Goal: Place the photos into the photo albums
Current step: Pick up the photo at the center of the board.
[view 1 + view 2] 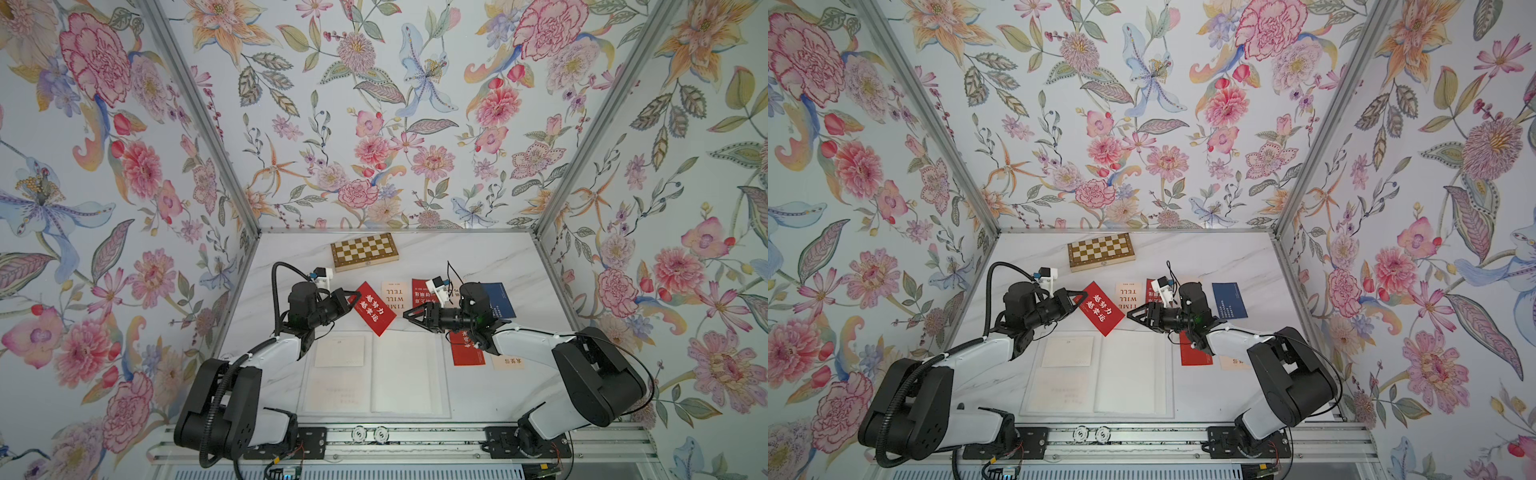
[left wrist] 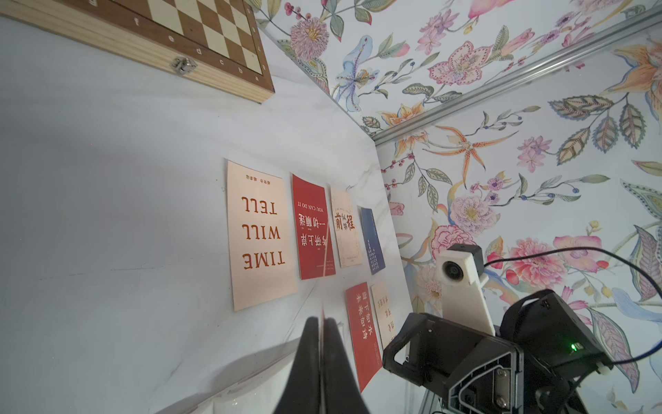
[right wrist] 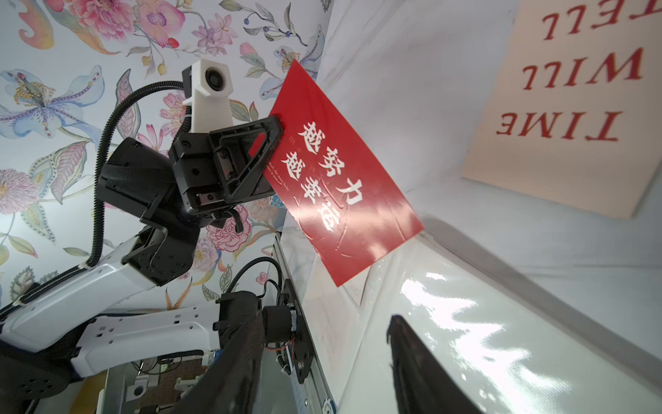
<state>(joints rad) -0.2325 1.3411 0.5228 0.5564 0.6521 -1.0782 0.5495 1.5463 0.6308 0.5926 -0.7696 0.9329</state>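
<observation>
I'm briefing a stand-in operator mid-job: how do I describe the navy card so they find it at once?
Find the checkered chessboard box at the back of the table. The row of cards in front of it starts with the cream TIME WILL TELL card; its last card toward the robot's right is the navy card. It alone is blue; its neighbours are red or cream.

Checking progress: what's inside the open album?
One cream card in the album's far left sleeve; right page looks bare. Faint print near left, unreadable. Left arm hides that page's far corner.
</observation>
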